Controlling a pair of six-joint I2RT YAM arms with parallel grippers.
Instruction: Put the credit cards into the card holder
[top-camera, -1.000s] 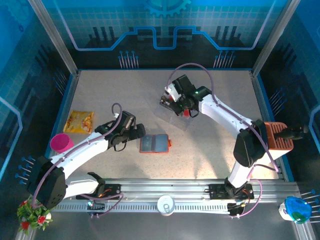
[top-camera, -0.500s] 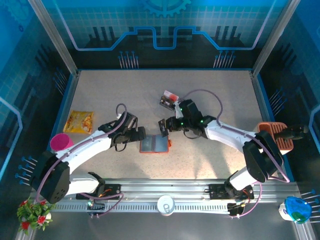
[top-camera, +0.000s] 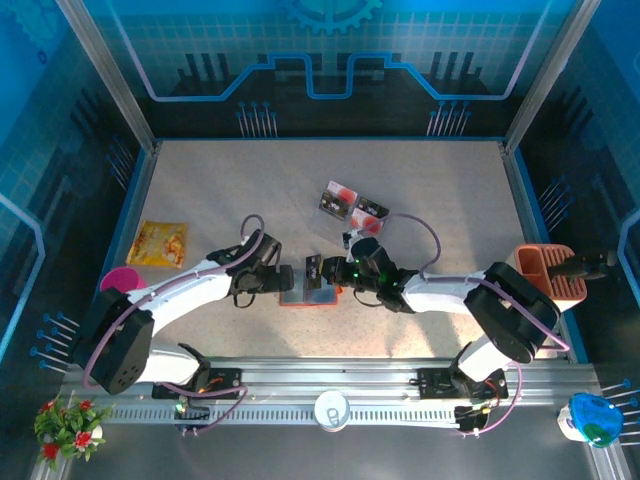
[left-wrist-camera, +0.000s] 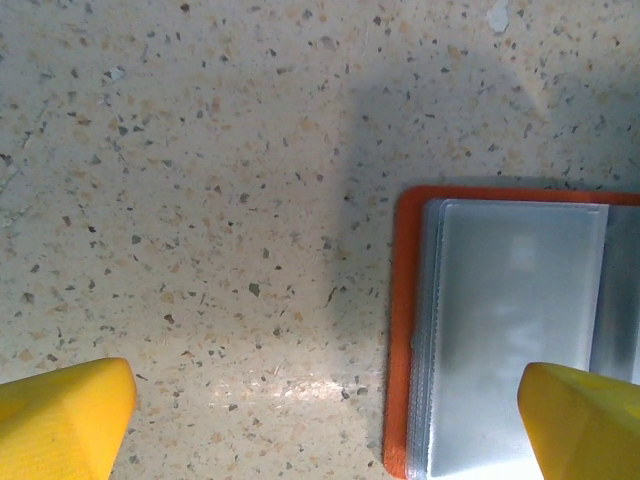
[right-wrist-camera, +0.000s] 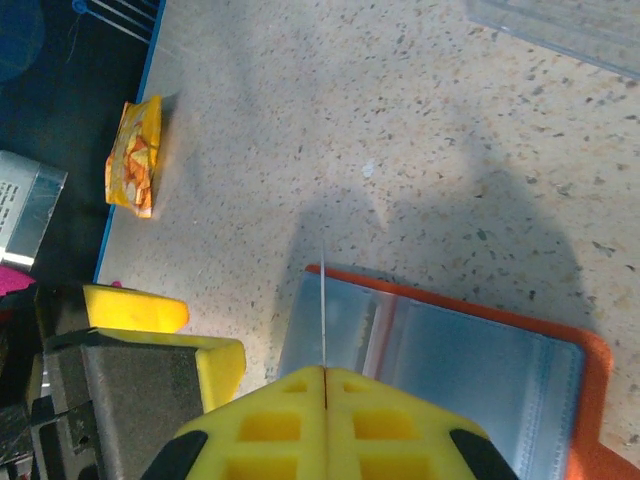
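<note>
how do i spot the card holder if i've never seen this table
Look at the front middle of the speckled table. The card holder lies open and flat there. Unlike the small dark cards behind it and the tall ribbed orange basket at the right edge, it is a thin orange folder with grey-blue pockets.

Robotics lab, enclosed test cell.
- Two white robot arms, left arm (top-camera: 180, 295) and right arm (top-camera: 445, 292), bolted to slotted aluminium rail (top-camera: 330, 380) at near edge of speckled tabletop (top-camera: 220, 190).
- Left gripper (top-camera: 285, 277) and right gripper (top-camera: 318, 270) have yellow moulded fingers.
- Aluminium frame posts (top-camera: 105, 75) at corners.
- Blue wall panels (top-camera: 330, 50) printed with gear and circuit graphics.
- Unrelated staged props round edges: snack packet (top-camera: 158, 243), pink cup (top-camera: 120, 285), orange basket (top-camera: 545, 272), artificial flowers (top-camera: 65, 425), can (top-camera: 331, 408).
</note>
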